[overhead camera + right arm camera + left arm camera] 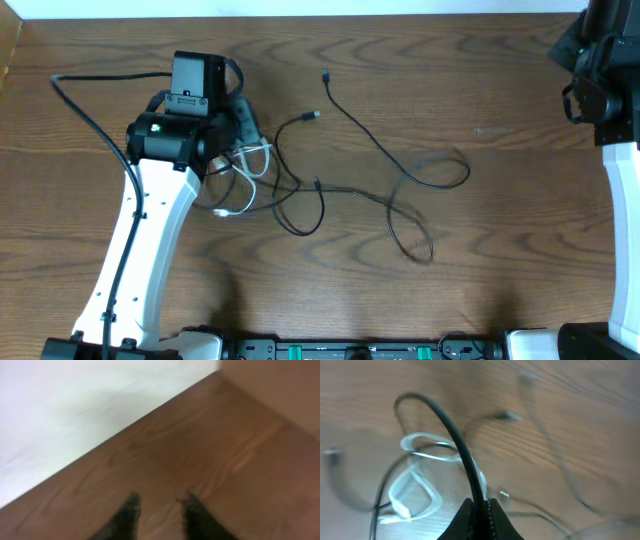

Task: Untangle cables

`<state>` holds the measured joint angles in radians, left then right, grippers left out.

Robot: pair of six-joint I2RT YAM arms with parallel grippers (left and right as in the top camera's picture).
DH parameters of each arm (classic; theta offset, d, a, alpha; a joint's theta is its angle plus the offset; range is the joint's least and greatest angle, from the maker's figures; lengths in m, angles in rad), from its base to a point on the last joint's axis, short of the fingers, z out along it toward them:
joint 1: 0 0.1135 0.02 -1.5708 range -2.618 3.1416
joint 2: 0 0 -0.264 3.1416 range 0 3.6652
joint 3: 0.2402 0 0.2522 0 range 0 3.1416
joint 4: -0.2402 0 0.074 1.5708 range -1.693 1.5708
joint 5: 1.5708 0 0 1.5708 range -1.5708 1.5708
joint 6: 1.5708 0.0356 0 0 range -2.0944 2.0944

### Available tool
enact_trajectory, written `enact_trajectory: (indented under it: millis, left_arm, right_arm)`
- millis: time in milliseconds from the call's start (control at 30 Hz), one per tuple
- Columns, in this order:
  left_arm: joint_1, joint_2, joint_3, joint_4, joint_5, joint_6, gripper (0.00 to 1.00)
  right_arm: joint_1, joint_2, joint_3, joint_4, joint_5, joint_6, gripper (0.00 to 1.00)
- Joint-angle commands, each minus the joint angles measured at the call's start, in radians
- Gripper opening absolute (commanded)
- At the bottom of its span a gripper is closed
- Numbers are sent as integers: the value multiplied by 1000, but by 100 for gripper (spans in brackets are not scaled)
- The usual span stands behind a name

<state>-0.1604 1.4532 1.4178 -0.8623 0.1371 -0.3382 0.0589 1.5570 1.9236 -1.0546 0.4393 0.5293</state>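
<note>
Pinching now — the left gripper (481, 506) has its fingers pressed together on a black cable (451, 430), which arcs up and away from the tips in the left wrist view; just beneath that arc hangs the white cable (426, 444), in a couple of loose loops above the worktop (605, 415), caught up with the black one; from overhead the white cable sits bunched beside the left arm (150, 210) at the left of the tangle, while the black cables (400, 183) sprawl in crossing loops across the middle, plug ends (326, 74) lying toward the far side; which of the two black strands is in the pinch I cannot tell, the arm covers that spot; the right gripper (161, 510) hangs with fingers spread and nothing between them, over bare wood at the far right corner, well apart from everything. To do this step well, I judge: lift the pinched strand slowly and draw it away from the white loops rather than through them; watch that the white coil does not ride up further with it, and if it does, ease back and pull from another angle; a firm pinch matters, since a thin cord can slip out sideways; the right arm (620, 200) would be useful pinning the rest of the tangle down. As for writing — no brand, label or lettering can be read anywhere; both wrist views are blurred.
</note>
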Motion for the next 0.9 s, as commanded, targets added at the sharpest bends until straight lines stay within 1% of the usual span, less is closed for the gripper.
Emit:
enact_trajectory:
  millis: [0,67,133,200,300,333,433,533,567,667,733,767,867]
  left_arm:
    - [-1,0,2,44,474,179,7]
    - [-1,-2,2,79,576,185,7]
    - [-1,-4,2,117,653,185,7]
    - [-1,-10,2,151,690,184,8]
    - [-1,-16,3,169,690,164,8]
    - [-1,-23,3,169,715,146,7]
    - [-1,-47,3,197,821,163,8]
    - [0,-76,3,243,803,158,9]
    - [0,-81,3,250,792,140,17]
    - [-2,-86,3,266,790,59,17]
    - [-13,-84,3,266,790,16,35]
    - [-18,-84,3,266,790,10,36]
    - [-40,-84,3,275,790,10,36]
  right_arm:
    - [1,-8,10,-2,-332,-127,47]
    - [2,-1,10,-4,-465,-200,58]
    - [2,9,10,-7,-557,-259,69]
    - [8,24,10,-19,-613,-286,79]
    - [19,53,10,-41,-634,-299,81]
    - [22,69,10,-50,-635,-299,82]
    - [31,104,10,-61,-677,-303,85]
    - [45,139,10,-60,-785,-336,89]
    - [52,151,10,-58,-834,-357,90]
    - [74,183,10,-56,-916,-374,94]
    - [91,207,10,-53,-954,-374,95]
    - [103,220,10,-50,-976,-374,95]
    - [150,257,10,-37,-1023,-374,96]
